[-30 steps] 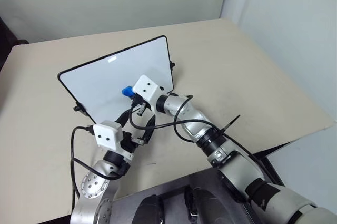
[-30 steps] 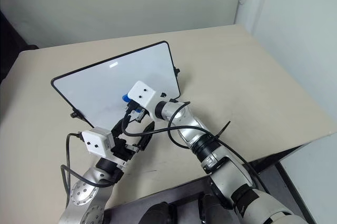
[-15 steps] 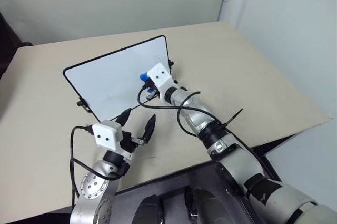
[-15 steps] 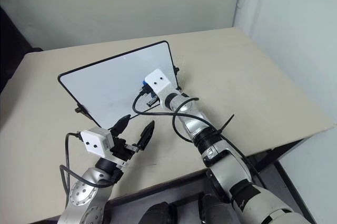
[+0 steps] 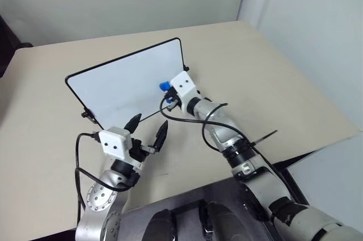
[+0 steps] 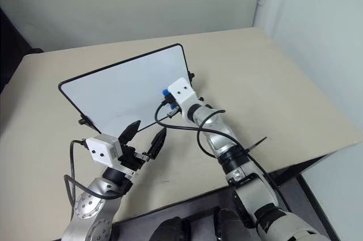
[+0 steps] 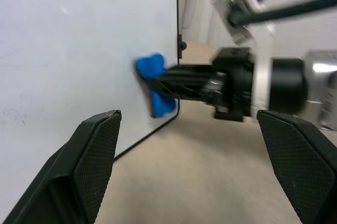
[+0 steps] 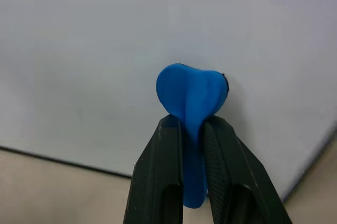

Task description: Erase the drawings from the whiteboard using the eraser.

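Note:
The whiteboard (image 5: 122, 85) stands tilted on the beige table, its white face toward me. My right gripper (image 5: 168, 92) is shut on the blue eraser (image 5: 164, 87) and presses it against the board's lower right part, close to the right frame edge. The right wrist view has the eraser (image 8: 192, 95) squeezed between the two black fingers (image 8: 167, 161), flat on the white surface. In front of the board, low over the table, my left gripper (image 5: 150, 124) hangs open and holds nothing; its view takes in the eraser (image 7: 151, 69) too. The drawings are hidden; the face I see is white.
The beige table (image 5: 255, 71) stretches well to the right of the board and ends at an edge (image 5: 317, 147) near my right arm. A black knob (image 5: 186, 69) sticks out of the board's right side. A pale wall rises behind the table.
My right gripper has slid the eraser rightward across the board, from near its middle to the lower right corner. The left gripper has stayed where it was, open.

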Controlling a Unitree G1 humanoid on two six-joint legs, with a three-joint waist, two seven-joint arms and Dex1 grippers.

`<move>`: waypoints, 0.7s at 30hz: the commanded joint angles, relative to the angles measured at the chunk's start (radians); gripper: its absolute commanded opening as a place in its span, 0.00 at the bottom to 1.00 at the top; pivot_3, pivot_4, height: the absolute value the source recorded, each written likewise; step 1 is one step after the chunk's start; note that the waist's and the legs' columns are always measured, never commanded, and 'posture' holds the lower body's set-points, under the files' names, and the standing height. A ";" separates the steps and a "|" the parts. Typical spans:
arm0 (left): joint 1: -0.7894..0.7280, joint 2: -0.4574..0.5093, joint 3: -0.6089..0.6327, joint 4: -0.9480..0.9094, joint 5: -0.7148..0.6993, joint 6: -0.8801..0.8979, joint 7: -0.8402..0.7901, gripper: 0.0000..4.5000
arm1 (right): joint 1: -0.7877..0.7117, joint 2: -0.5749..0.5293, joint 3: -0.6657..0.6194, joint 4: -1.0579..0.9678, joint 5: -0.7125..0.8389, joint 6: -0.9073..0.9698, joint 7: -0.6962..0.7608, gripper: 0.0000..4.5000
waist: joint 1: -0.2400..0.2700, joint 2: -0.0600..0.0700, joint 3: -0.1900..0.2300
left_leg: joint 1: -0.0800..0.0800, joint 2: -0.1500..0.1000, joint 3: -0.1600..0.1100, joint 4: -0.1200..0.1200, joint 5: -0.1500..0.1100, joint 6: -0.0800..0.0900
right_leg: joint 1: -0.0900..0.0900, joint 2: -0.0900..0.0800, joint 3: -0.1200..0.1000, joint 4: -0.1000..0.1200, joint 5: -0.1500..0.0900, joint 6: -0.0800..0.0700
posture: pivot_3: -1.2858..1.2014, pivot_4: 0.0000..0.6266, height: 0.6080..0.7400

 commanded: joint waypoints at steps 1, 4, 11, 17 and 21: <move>-0.015 0.002 0.004 -0.004 -0.006 -0.008 -0.008 1.00 | 0.040 -0.048 -0.054 -0.213 0.027 0.095 0.008 0.13 | 0.002 0.000 0.000 | 0.000 0.000 0.000 0.000 -0.001 0.001 | 0.000 0.000 0.000 0.000 -0.001 0.001 | 0.52 0.24 1.00; -0.023 0.002 0.000 0.005 -0.004 -0.009 -0.011 1.00 | 0.115 -0.108 -0.079 -0.406 0.050 0.224 0.028 0.13 | 0.003 0.000 0.000 | 0.000 0.000 0.000 0.001 -0.004 0.002 | 0.001 0.000 -0.001 0.000 -0.001 0.006 | 0.52 0.24 1.00; -0.039 0.001 -0.004 0.024 0.004 -0.010 -0.009 1.00 | 0.179 -0.299 -0.137 -0.791 0.181 0.884 0.121 0.13 | 0.001 -0.001 -0.001 | 0.003 0.000 0.000 0.007 -0.006 0.004 | 0.006 0.000 -0.001 0.000 -0.010 0.018 | 0.52 0.24 1.00; -0.047 0.006 -0.002 0.039 0.002 -0.010 -0.016 1.00 | 0.133 -0.337 -0.237 -0.877 0.335 1.257 0.170 0.13 | 0.003 -0.001 -0.001 | 0.013 0.000 0.002 0.006 -0.006 0.006 | 0.016 0.000 0.000 -0.001 -0.014 0.016 | 0.52 0.24 1.00; -0.046 0.009 -0.003 0.042 -0.003 -0.008 -0.022 1.00 | 0.163 -0.360 -0.240 -0.851 0.390 1.263 0.152 0.17 | 0.005 -0.001 -0.001 | 0.016 -0.001 0.002 0.007 -0.005 0.007 | 0.018 0.000 0.001 -0.002 -0.014 0.016 | 0.52 0.24 1.00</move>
